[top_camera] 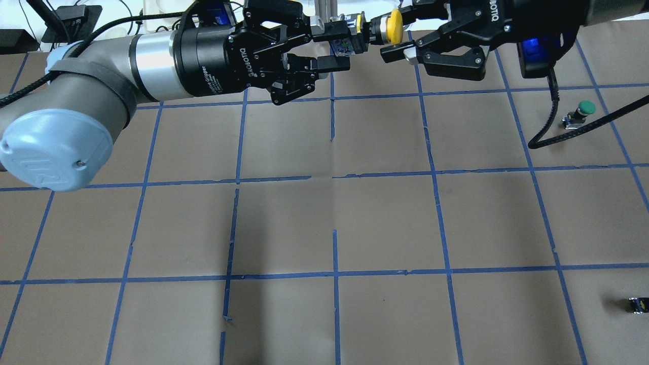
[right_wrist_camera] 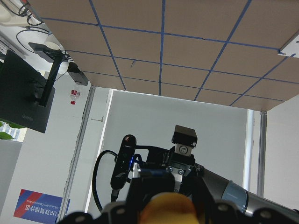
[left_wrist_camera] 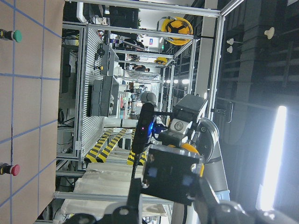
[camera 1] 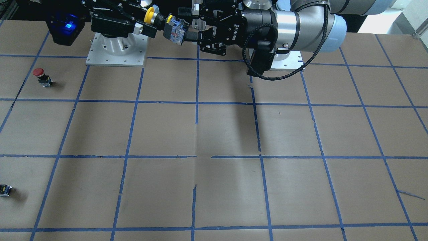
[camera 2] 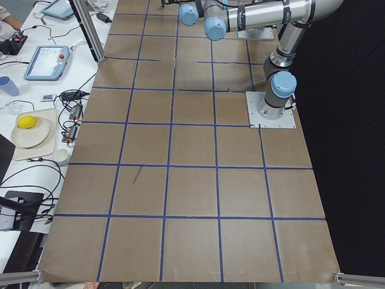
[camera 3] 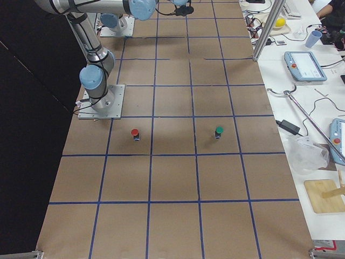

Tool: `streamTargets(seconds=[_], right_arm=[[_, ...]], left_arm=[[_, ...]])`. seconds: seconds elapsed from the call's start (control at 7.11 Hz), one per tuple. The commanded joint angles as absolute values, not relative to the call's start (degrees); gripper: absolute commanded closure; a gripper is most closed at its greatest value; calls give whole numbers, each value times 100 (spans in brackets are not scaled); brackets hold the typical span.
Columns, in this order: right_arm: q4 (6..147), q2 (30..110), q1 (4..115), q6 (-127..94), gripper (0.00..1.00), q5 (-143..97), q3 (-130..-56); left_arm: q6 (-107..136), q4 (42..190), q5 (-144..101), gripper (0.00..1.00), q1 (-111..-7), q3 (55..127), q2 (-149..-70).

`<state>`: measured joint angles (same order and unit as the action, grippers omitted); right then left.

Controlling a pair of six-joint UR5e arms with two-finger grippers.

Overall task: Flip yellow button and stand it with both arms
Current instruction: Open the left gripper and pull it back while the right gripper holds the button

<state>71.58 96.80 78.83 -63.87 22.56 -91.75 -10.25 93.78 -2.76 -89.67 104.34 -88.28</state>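
Note:
The yellow button hangs in the air between my two grippers, lying sideways, high over the middle of the table. My right gripper is shut on its round yellow cap. My left gripper is letting go of its boxy contact block. In the left wrist view the block fills the space between the fingers. In the right wrist view the cap sits between the fingers at the bottom edge. The two arms face each other head-on.
A red button and a green button stand upright on the brown table on my right side. The arms' base plates are on the table's robot side.

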Motion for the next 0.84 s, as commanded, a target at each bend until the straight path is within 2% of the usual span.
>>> streamTargets(seconds=[0.0,0.28,0.7], right_arm=[[7163,9677,7884,-6390,84,2250,-9167],[7285,9633,7779,-6329,84,2424,-9158],[7681,9642,7138,-5456,84,3519,-9132]], left_arm=[[-1020,9378,-264,26,-8965,10433,-8807],[-1037,9378,24,25,-8895,10337,-8789],[-766,8669,3071,18,-8263,10248,-8842]])
